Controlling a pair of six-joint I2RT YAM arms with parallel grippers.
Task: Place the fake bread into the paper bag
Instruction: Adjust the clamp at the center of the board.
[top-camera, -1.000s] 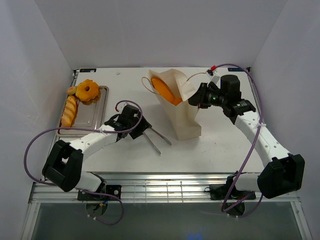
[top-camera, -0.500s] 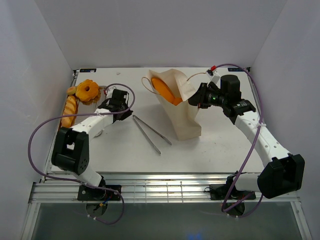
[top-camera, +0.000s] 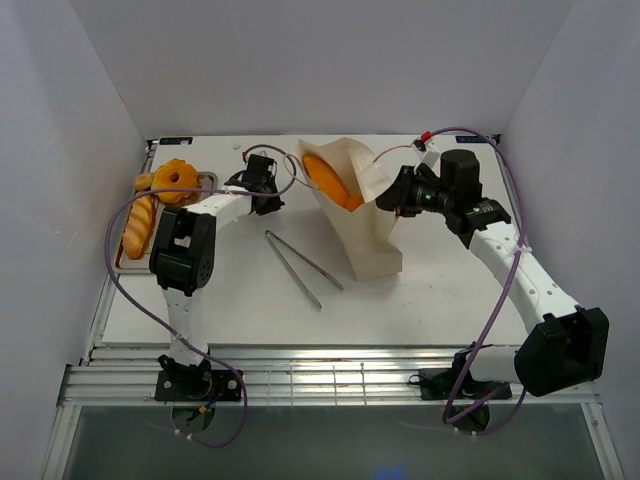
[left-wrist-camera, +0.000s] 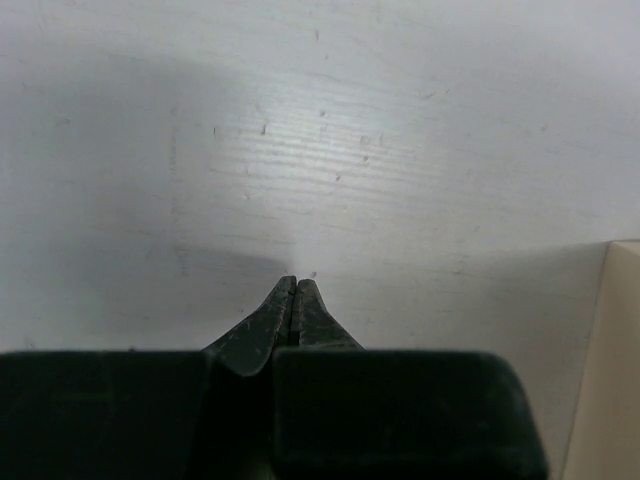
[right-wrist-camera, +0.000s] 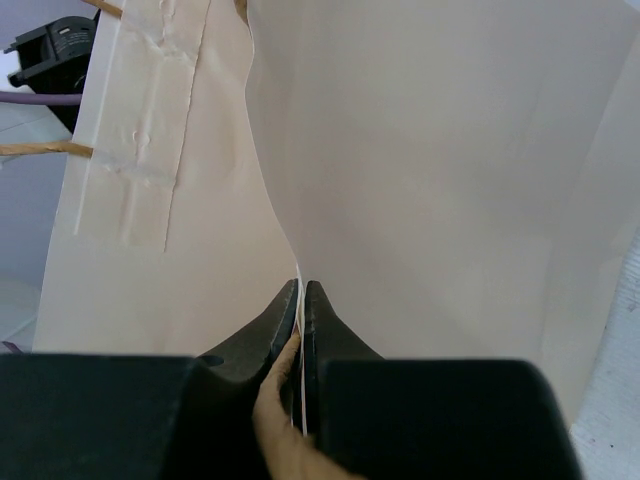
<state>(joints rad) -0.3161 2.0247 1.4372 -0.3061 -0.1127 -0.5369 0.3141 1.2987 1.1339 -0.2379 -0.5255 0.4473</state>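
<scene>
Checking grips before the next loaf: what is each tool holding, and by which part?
Right tool pinches the paper bag by the rim of its mouth; left tool is shut on nothing.

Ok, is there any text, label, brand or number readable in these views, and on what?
None can be read.
The paper bag is plain and its tape patch is blank.
Pale marks on the black part at the top left of the right wrist view are too small and blurred to read.
</scene>
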